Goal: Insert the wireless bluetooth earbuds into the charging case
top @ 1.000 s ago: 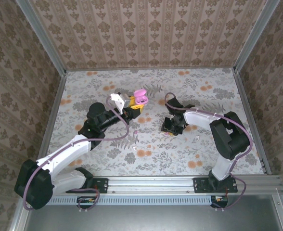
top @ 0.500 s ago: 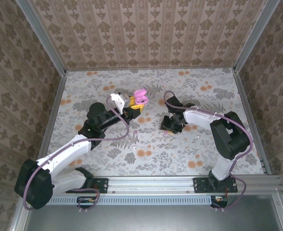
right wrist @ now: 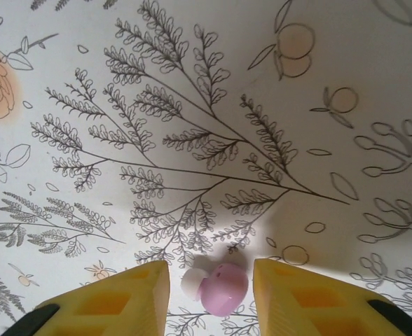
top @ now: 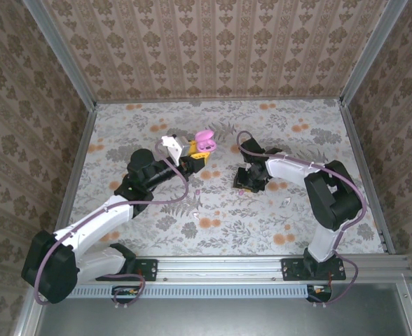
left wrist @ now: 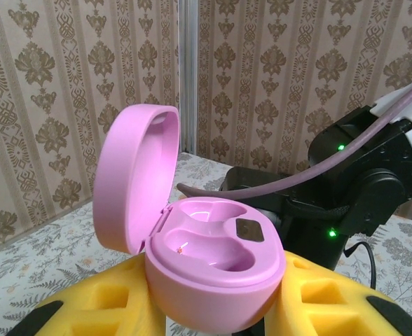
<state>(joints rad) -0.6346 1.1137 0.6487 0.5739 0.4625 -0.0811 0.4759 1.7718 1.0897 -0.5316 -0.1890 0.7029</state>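
Observation:
My left gripper (top: 195,157) is shut on the pink charging case (top: 204,139), holding it up above the table's middle. In the left wrist view the charging case (left wrist: 216,276) sits between the yellow fingers (left wrist: 115,301) with its lid (left wrist: 136,175) swung open; both of its wells are bare. My right gripper (top: 246,183) hangs low over the table, pointing down. In the right wrist view a pink earbud (right wrist: 225,289) with a white tip lies on the printed surface between the open jaws of the right gripper (right wrist: 210,281), a gap on each side.
A tiny pink bit (top: 197,191) and two small white bits (top: 192,215) (top: 288,201) lie on the flowered table (top: 157,126) between and in front of the arms. Patterned walls and metal rails (top: 356,161) enclose the table.
The right gripper has shifted slightly left over the table and its jaws have parted a little. The left arm and the case have stayed still.

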